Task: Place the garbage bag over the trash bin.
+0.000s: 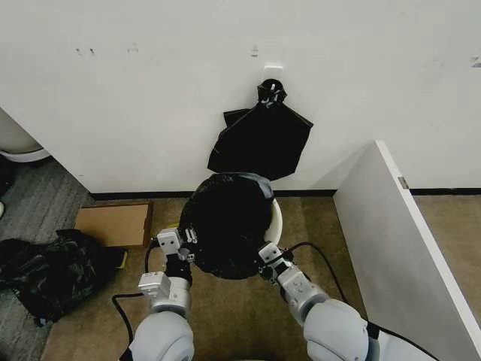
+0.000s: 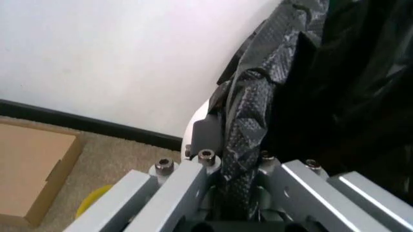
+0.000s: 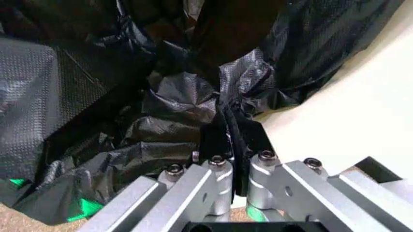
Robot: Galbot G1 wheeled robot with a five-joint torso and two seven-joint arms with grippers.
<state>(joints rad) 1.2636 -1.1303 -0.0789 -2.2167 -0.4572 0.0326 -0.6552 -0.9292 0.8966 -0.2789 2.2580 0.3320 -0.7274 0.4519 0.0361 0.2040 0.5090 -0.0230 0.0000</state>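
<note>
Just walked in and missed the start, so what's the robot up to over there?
It is fitting the garbage bag over the trash bin by the wall. The left tool and the right tool each pinch the bag's edge on opposite sides of the bin. The black film already covers most of the bin's top, with cream rim showing on the right. More black bags hang from a wall hook above.

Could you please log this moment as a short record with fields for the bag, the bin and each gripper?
garbage bag: black film draped over the bin's mouth, gripped at both sides
trash bin: cream-white, by the wall, mostly covered
left gripper: shut on the bag's edge at the bin's left
right gripper: shut on the bag's edge at the bin's right
cardboard box: flat on the floor, left of the bin
</note>
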